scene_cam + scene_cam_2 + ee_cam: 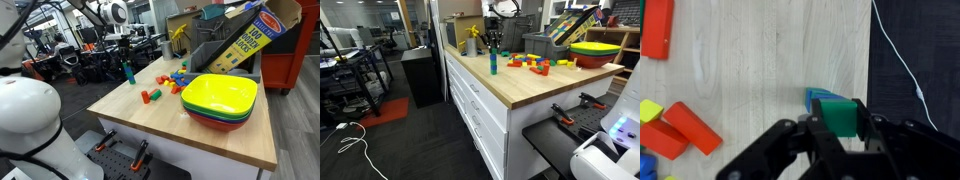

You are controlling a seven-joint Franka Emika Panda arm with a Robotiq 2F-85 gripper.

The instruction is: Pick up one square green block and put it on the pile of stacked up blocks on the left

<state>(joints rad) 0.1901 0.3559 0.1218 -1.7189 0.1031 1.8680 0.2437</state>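
**Green cube over the tower: placing step**

The green cube (pixel 840 112) sits in the gripper (pixel 840 124), which is clamped on two of its sides. I read it as carried, not released. Just beneath it, offset a little up and to the left in the wrist view, the side of the tower (pixel 820 96) shows. In both exterior views the gripper hangs directly over the tower (pixel 128 72) (pixel 492 64). The cube rests on the top.

Step in hand, by my judgement: placing. The pick is done; the release is not. The next move calls for a gentle opening, with the cube already in line on the tower top. After that, a slow straight withdrawal. The tower is one block wide and would likely tip at a nudge.

Room: the table (pixel 760 60) ends just beside the tower. Beyond the edge is dark floor (pixel 940 40) with a white cable (pixel 902 62), so a knocked block could drop off. On the other side, the red blocks (pixel 692 127) and a yellow block (pixel 648 108) lie well apart. The loose blocks (pixel 175 78) and bowls (pixel 220 100) are also well clear of the tower.
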